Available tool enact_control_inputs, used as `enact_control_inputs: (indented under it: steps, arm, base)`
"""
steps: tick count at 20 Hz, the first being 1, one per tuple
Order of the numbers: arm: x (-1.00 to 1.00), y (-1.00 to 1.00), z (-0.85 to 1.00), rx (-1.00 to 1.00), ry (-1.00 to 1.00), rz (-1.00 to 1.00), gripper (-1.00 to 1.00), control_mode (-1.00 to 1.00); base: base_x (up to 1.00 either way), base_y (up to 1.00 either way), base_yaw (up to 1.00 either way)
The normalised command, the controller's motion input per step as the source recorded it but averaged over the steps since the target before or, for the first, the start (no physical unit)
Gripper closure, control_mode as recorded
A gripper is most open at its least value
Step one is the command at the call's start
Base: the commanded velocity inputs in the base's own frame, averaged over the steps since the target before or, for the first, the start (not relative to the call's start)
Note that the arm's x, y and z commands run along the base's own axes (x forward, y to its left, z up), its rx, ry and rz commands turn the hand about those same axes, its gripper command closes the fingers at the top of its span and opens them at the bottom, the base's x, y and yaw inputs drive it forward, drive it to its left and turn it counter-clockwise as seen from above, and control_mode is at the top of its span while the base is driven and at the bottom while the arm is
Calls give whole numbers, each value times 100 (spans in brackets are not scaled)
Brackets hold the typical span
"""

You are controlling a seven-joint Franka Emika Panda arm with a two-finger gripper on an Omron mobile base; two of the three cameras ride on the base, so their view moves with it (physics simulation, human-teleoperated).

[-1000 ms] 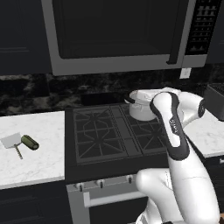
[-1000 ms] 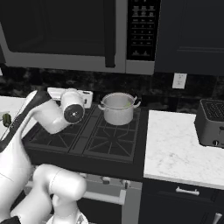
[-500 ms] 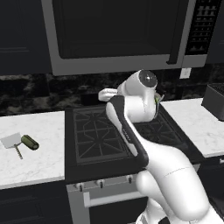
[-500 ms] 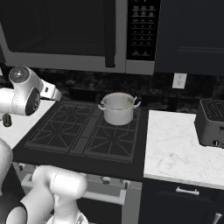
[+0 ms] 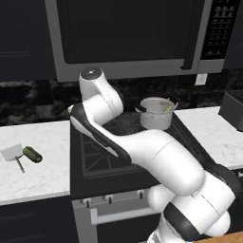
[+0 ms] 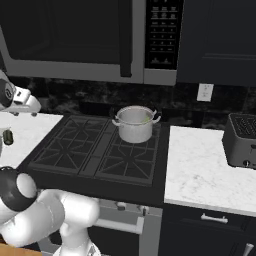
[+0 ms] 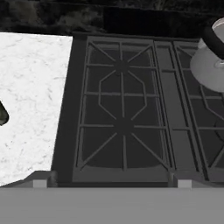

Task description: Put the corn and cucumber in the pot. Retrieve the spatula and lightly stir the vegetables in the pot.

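- One pot (image 5: 155, 114) stands on the back right burner of the stove (image 6: 95, 150); the corn (image 5: 169, 108) leans inside it against the rim, its pale green tip up.
- Gripper: its fingertips are visible; by the hand's state the jaws stand fully apart and hold nothing, touching nothing.
- From the hand, looking down on the left burners, the pot sits off to the right and the cucumber (image 5: 32, 154) off to the left, well apart from the jaws.
- Cucumber lies on the white marble counter (image 5: 42, 175) left of the stove, just beside the spatula (image 5: 14, 155).
- A microwave (image 5: 128, 35) hangs above the stove; a dark toaster (image 6: 242, 140) sits on the right counter; dark cabinets all round.
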Motion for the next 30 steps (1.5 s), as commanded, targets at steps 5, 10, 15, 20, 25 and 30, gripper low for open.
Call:
enact_control_inputs:
  steps: [5, 10, 15, 20, 25, 30]
  arm:
    - [0, 81, -45, -3, 6, 4, -100, -100]
    - [7, 62, -39, 5, 10, 15, -100, -100]
    - [14, 43, -43, 16, 12, 19, -100, -100]
    - [15, 55, -44, 14, 8, 19, -100, -100]
    - [20, 62, -30, 3, 0, 13, -100, -100]
    - [36, 50, -11, -1, 0, 0, -100, -100]
  base:
    - [0, 0, 0]
    - [0, 0, 0]
    - [0, 0, 0]
    - [0, 0, 0]
    - [0, 0, 0]
    - [0, 0, 0]
